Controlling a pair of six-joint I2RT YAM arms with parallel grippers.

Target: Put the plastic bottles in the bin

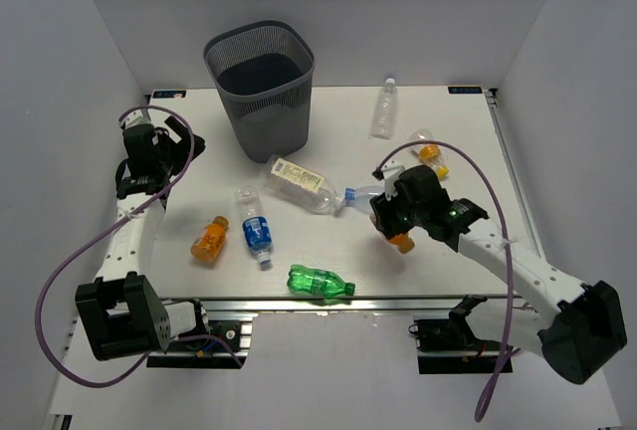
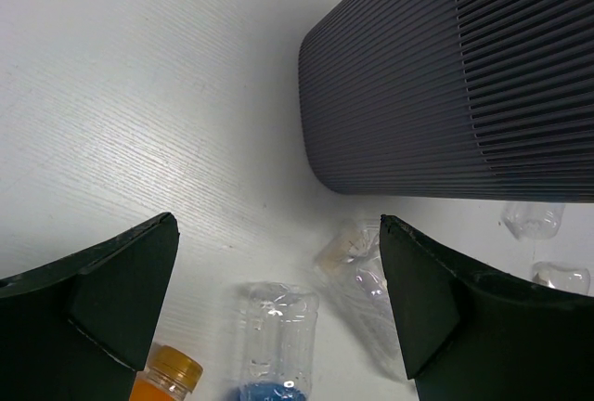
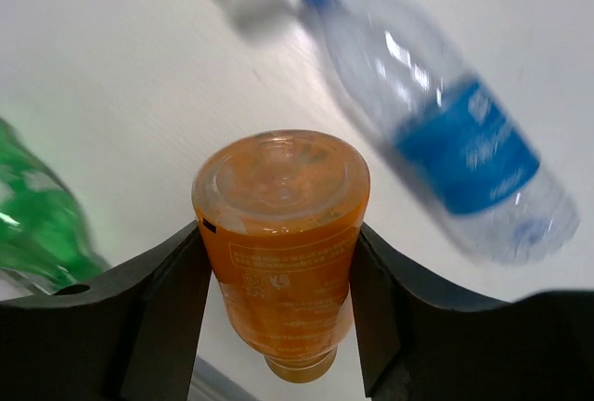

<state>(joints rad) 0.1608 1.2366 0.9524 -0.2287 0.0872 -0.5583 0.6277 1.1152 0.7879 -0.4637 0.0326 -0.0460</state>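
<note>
The dark grey mesh bin (image 1: 261, 102) stands at the back of the table; its wall fills the upper right of the left wrist view (image 2: 445, 76). My right gripper (image 1: 396, 223) is shut on a stubby orange bottle (image 3: 283, 225) and holds it above the table, cap toward the camera's lower edge. A blue-label bottle (image 1: 360, 194) lies just beyond it (image 3: 445, 141). My left gripper (image 1: 171, 141) is open and empty, left of the bin (image 2: 278, 317). A cream-label bottle (image 1: 299, 183), a blue-label bottle (image 1: 256, 236), an orange bottle (image 1: 210, 239) and a green bottle (image 1: 320, 282) lie on the table.
A small clear bottle (image 1: 384, 109) lies at the back right. Another orange bottle (image 1: 430, 154) lies beside a clear one near the right edge. White walls enclose the table on three sides. A metal rail (image 1: 299, 303) runs along the near edge.
</note>
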